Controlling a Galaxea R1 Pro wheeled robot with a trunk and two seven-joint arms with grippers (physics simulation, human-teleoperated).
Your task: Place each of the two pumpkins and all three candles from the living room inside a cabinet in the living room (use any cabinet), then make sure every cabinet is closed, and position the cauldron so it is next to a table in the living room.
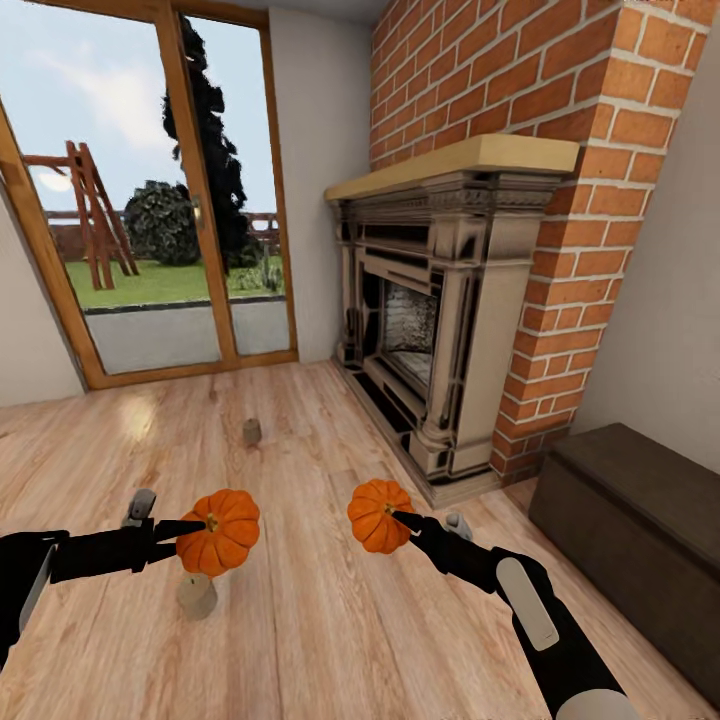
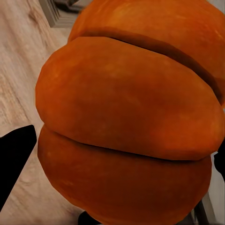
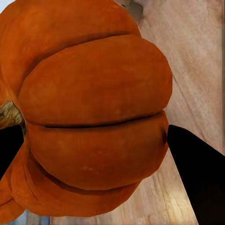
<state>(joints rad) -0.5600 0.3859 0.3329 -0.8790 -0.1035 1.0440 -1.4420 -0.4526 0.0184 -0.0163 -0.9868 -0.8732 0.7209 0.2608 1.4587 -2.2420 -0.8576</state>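
Each arm holds a bright-orange ribbed pumpkin above the wooden floor. My left gripper (image 1: pixel 200 530) is shut on the left pumpkin (image 1: pixel 220 530), which looms close in the left wrist view (image 2: pixel 126 117). My right gripper (image 1: pixel 400 520) is shut on the right pumpkin (image 1: pixel 378 515), seen close up (image 3: pixel 93 117) with its stem at the edge. One stubby beige candle (image 1: pixel 197 595) stands on the floor just below the left pumpkin. Another candle (image 1: pixel 252 431) stands farther off toward the glass door. The dark-brown cabinet (image 1: pixel 640 520) sits low at the right, no doors in view. Cauldron and table are out of view.
A brick fireplace (image 1: pixel 450 310) with a pale mantel stands ahead on the right, its hearth jutting onto the floor. A wood-framed glass door (image 1: pixel 160 200) to a garden closes off the far left. Open wooden floor lies between the arms.
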